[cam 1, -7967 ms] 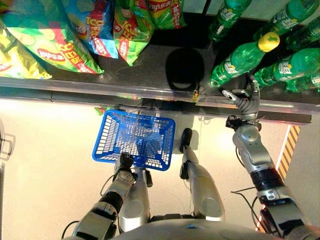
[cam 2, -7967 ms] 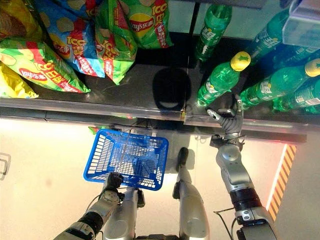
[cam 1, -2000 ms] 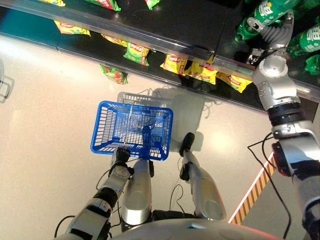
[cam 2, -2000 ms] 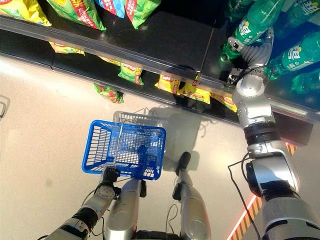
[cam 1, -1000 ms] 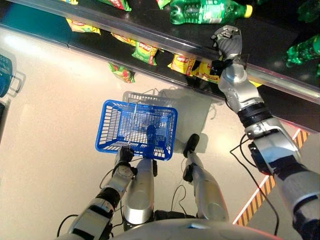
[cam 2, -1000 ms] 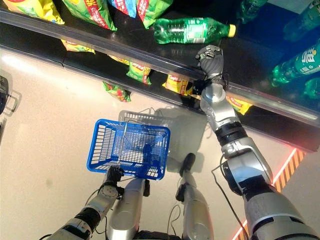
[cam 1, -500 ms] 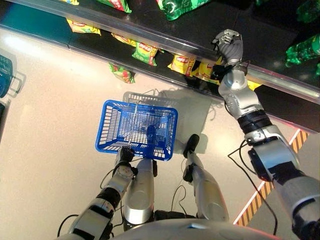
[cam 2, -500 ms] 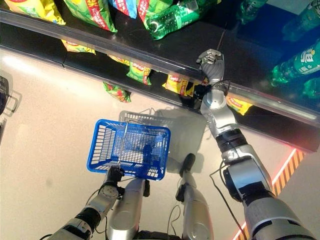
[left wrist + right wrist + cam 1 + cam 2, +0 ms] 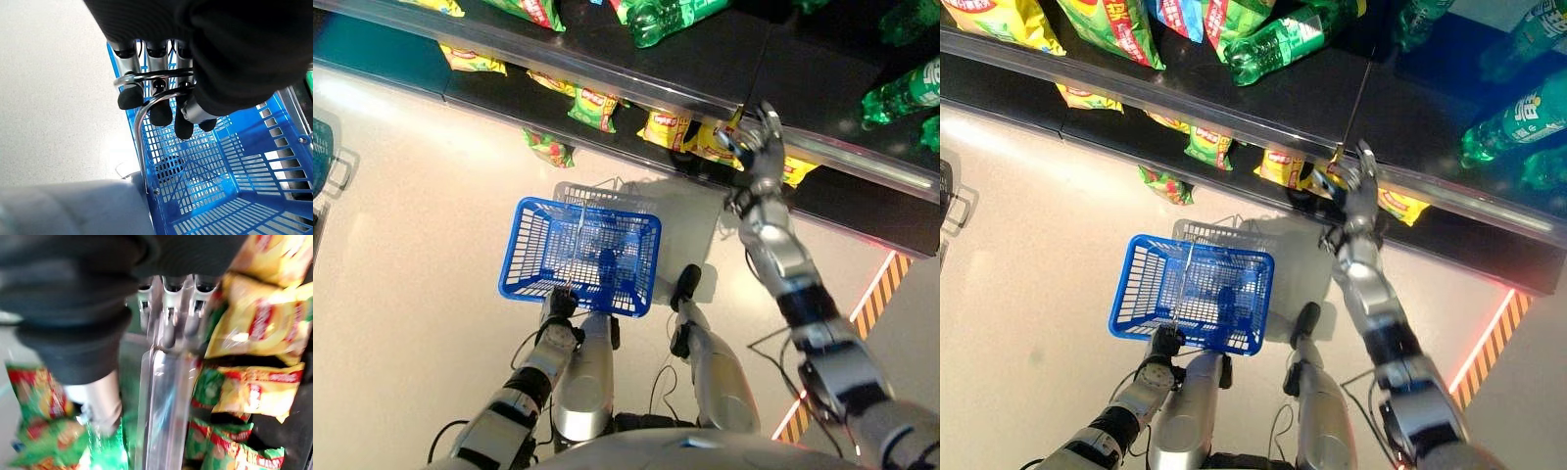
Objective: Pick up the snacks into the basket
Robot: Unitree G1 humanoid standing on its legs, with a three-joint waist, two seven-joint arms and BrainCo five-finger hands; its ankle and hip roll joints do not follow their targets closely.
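L hand (image 9: 161, 98) curled round the metal handle (image 9: 139, 122) of the blue basket (image 9: 579, 254), holding it low in front of the robot over the pale floor (image 9: 401, 196); wrist view shows dark fingertips hooked under the wire, w/ basket mesh just past them. Can't make out any snack inside the basket. R hand (image 9: 756, 147) is up at the front edge of the shelf (image 9: 636, 83), fingers spread and fairly straight, holding nothing; it sits by the clear rail, just above the yellow snack bags (image 9: 677, 129) on the lower shelf level. R wrist view: fingers (image 9: 168, 308) extended along the transparent rail strip, yellow and green bags close beside them, contact w/ a bag not clear. More snacks: green bag (image 9: 594, 106) left of the yellow ones, another green bag (image 9: 548, 149) lower, near the floor edge, plus chip bags (image 9: 1116, 24) on the upper shelf. A green bottle (image 9: 1283, 39) lies on its side up there; more bottles (image 9: 901, 93) at far right.
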